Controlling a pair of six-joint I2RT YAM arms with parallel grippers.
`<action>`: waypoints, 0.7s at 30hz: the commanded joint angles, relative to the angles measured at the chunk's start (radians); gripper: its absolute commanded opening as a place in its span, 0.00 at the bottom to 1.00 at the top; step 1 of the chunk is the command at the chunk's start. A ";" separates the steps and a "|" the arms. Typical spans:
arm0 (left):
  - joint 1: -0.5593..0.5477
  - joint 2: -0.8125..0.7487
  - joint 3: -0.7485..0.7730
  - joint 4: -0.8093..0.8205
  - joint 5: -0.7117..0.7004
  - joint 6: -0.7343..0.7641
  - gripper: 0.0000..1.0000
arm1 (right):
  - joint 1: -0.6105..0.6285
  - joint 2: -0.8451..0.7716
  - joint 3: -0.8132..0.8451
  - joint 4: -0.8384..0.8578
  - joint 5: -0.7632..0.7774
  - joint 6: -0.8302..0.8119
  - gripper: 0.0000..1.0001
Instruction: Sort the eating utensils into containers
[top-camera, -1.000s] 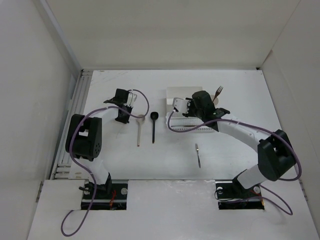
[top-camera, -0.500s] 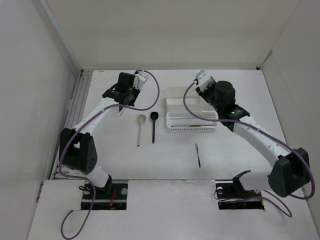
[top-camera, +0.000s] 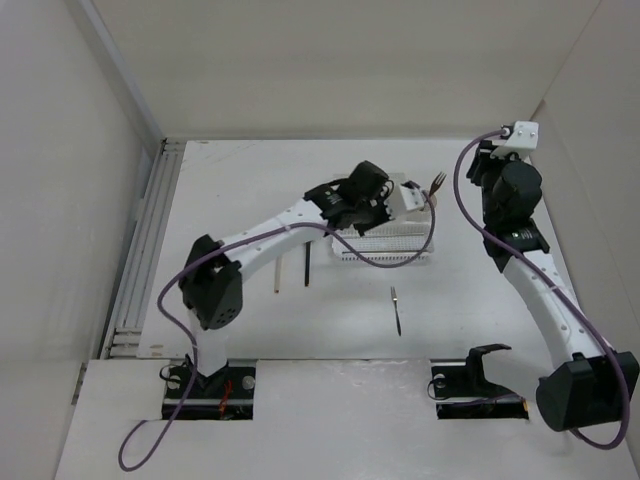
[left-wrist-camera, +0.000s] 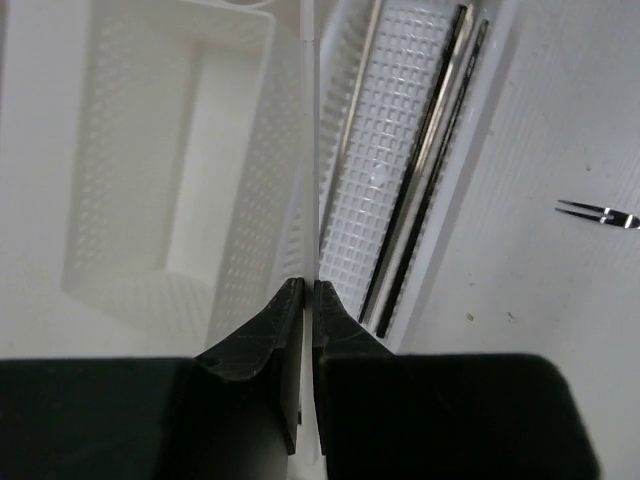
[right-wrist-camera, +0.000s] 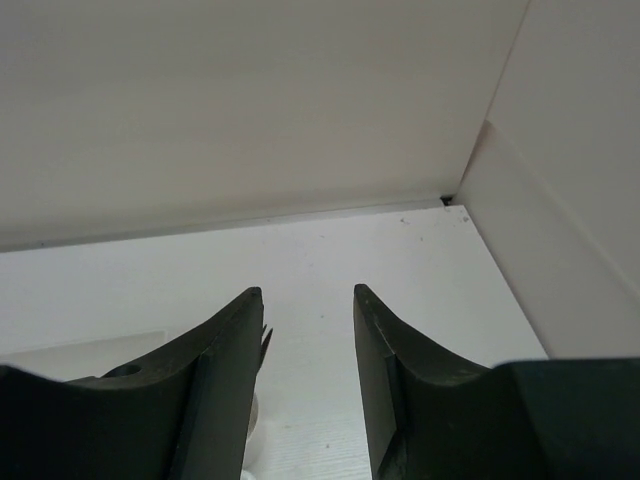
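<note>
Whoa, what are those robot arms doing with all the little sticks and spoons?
They are sorting cutlery. The left arm is stretched over the white basket tray, its jaws shut on a thin pale stick. Two dark sticks already lie in that tray. The right arm is lifted near the far corner with open, empty jaws. Several utensils lie outside the tray.

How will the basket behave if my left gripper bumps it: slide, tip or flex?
The basket looks like thin perforated plastic holding only slim sticks, so it is probably light and would slide on the smooth table. It is long and low, so tipping seems unlikely. Its thin walls may flex a little.
</note>
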 joint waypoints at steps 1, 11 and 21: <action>-0.010 0.079 0.073 -0.005 0.058 0.135 0.00 | 0.002 -0.026 -0.024 0.052 0.034 0.063 0.47; -0.021 0.216 0.104 0.092 0.119 0.303 0.00 | -0.025 -0.064 -0.089 0.052 0.016 0.072 0.47; -0.021 0.236 0.047 0.113 0.101 0.278 0.33 | -0.034 -0.084 -0.110 0.052 0.025 0.050 0.47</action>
